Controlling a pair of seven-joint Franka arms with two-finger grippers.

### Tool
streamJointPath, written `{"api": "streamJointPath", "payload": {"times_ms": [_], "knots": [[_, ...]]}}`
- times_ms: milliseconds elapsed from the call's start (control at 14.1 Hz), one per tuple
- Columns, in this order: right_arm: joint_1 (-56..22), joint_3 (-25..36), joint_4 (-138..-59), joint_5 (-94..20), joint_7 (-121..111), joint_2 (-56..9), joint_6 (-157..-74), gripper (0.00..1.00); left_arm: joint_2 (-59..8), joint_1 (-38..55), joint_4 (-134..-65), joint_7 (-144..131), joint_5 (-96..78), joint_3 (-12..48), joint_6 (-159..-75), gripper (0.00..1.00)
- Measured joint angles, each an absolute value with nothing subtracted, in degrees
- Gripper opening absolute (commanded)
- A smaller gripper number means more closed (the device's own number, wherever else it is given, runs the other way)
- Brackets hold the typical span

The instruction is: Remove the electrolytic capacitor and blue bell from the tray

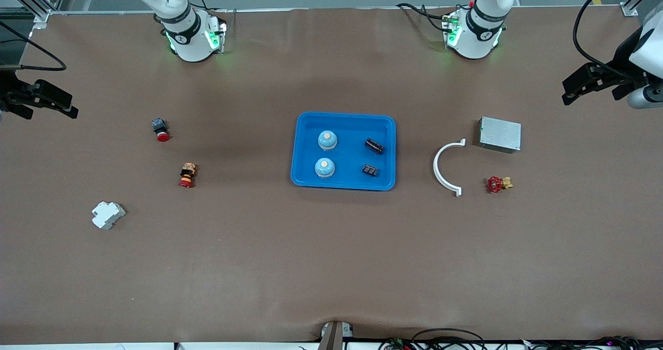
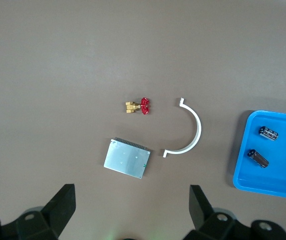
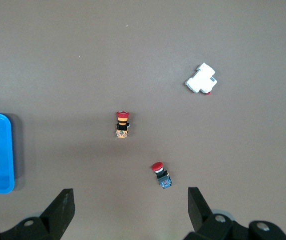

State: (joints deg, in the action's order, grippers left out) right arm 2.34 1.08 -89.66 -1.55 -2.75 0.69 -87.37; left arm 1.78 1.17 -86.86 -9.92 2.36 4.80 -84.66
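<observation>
White arms (image 1: 479, 24), black jaws, green lights

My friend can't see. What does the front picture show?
A blue tray on a brown table holds two bells and two capacitors. Both end effectors hang open near the table ends.

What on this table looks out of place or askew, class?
Nothing stands out. Two bells and two capacitors lie neatly inside the blue tray. Both grippers, left and right, wait open over the table's ends.
</observation>
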Motion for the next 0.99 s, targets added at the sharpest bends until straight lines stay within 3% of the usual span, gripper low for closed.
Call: {"api": "streamJointPath", "payload": {"times_ms": [640, 995], "knots": [[2.95, 1.39, -90.48, -2.33, -1.72, 0.67, -87.44, 1.00, 0.91, 1.07, -87.44, -9.92, 2.36, 4.80, -84.60, 1.00], [-0.98, -0.09, -93.86, -4.56, 15.33, 0.65, -89.20, 1.00, -1.77, 1.07, -88.75, -10.57, -1.62, 4.83, -84.49, 1.00]]}}
